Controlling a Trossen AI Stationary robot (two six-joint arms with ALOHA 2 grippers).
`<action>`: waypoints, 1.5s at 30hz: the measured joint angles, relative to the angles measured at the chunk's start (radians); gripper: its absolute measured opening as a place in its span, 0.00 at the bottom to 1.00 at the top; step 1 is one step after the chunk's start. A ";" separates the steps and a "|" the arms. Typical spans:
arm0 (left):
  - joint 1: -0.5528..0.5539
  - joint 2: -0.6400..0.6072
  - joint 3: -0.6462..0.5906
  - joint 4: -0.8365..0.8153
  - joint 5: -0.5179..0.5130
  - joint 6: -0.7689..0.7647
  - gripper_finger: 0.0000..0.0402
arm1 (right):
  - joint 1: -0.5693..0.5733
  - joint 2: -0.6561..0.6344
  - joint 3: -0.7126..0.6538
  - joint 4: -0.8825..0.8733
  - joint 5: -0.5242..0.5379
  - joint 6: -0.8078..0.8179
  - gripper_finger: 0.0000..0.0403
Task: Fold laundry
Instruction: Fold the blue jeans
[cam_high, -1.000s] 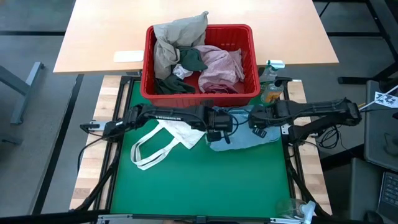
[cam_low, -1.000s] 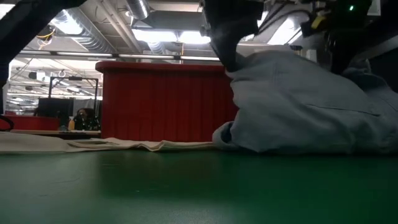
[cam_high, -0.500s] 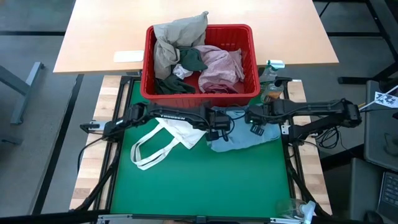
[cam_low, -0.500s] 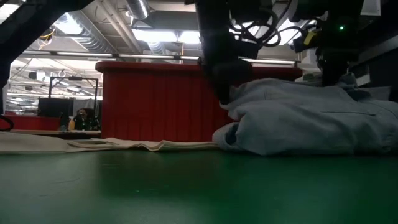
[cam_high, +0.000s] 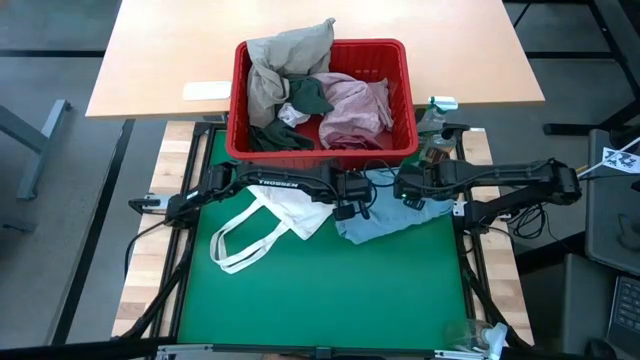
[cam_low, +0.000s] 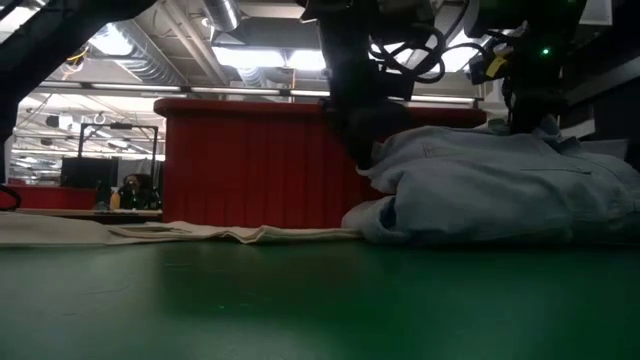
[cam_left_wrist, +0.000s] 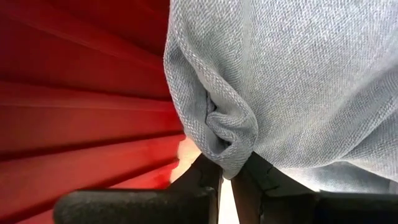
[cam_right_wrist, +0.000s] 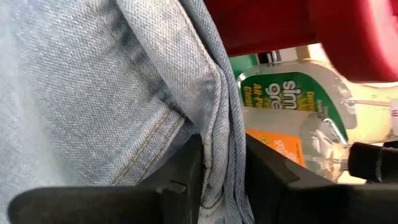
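High view: the light blue garment (cam_high: 392, 215) lies on the green mat (cam_high: 320, 300) just in front of the red basket (cam_high: 405, 60), its long axis running across between both arms. The left gripper (cam_high: 357, 196) pinches its near-centre edge; the right gripper (cam_high: 411, 192) clasps the opposite edge, cloth between its fingers. Both arms are equally close, so a fold toward the front appears feasible.

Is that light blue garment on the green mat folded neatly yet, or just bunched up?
Bunched up. The light blue garment lies in a rumpled heap, with uneven edges from above and a humped pile from table level.
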 joint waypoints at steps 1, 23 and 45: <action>0.000 0.000 0.000 0.000 0.000 0.000 0.05 | 0.000 0.000 0.000 0.001 0.003 0.000 0.25; 0.000 0.000 0.000 -0.013 -0.001 -0.009 0.29 | -0.001 0.000 0.000 0.000 0.147 0.001 0.62; -0.149 0.001 -0.052 0.230 0.443 -0.003 0.27 | 0.001 0.000 0.000 0.063 -0.427 0.009 0.66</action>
